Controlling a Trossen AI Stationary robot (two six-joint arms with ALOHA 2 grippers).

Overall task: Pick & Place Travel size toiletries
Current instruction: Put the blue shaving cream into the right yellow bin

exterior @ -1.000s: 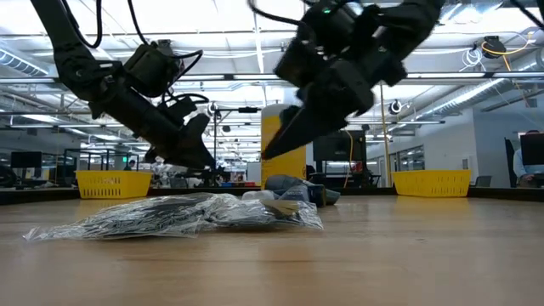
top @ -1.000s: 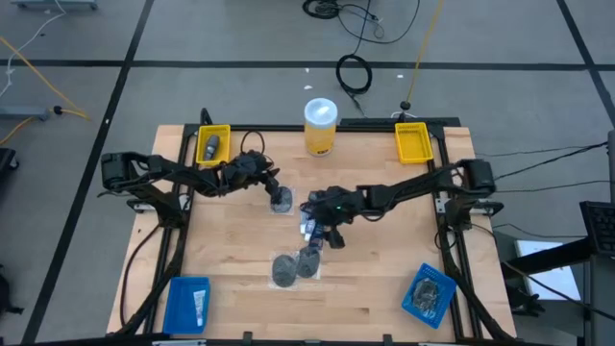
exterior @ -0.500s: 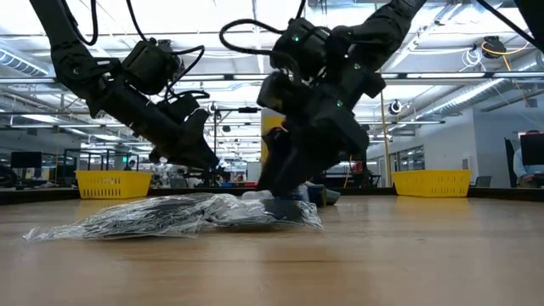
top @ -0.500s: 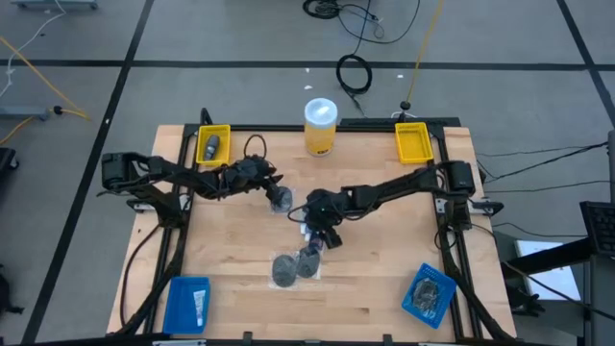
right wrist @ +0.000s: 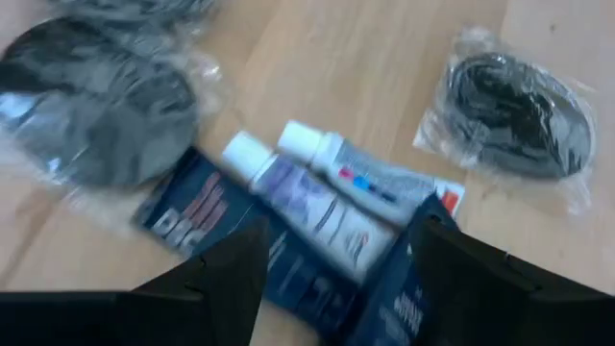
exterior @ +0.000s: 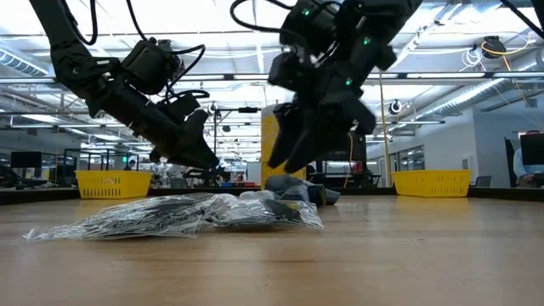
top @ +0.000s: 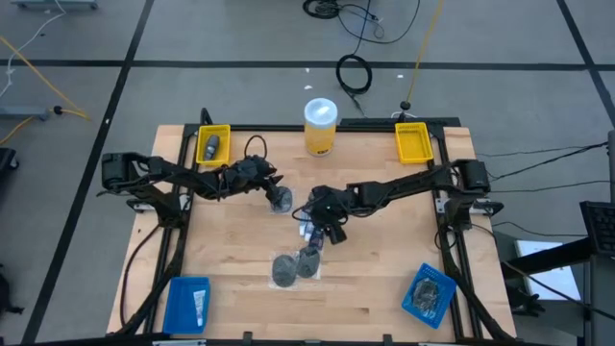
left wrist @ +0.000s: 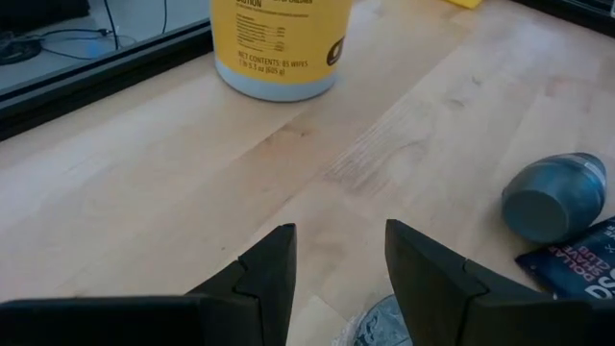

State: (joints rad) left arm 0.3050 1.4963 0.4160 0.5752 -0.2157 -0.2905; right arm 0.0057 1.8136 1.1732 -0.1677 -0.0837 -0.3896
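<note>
The toiletries lie loose on the wooden table. A blue card pack with two white tubes (right wrist: pixel 327 197) lies mid-table (top: pixel 309 231). Two bagged grey mesh discs (top: pixel 285 272) (right wrist: pixel 91 125) lie nearer the front edge. My right gripper (right wrist: pixel 341 226) (exterior: pixel 293 161) hangs open above the tube pack, fingers slanting down and clear of it. My left gripper (left wrist: pixel 338 235) (top: pixel 277 195) stands open over a third bagged disc (left wrist: pixel 380 327); I cannot tell whether it touches the bag. A stubby dark container (left wrist: pixel 553 197) lies on its side beside that disc.
A large yellow jar with a white lid (top: pixel 321 125) stands at the far edge. Yellow bins sit at the far left (top: pixel 212 146) and far right (top: pixel 413 142). Blue bins sit at the near left (top: pixel 187 303) and near right (top: pixel 429 293).
My right gripper dipped down towards the tube pack, then rose again and rolled its wrist. The pack stays on the table.
</note>
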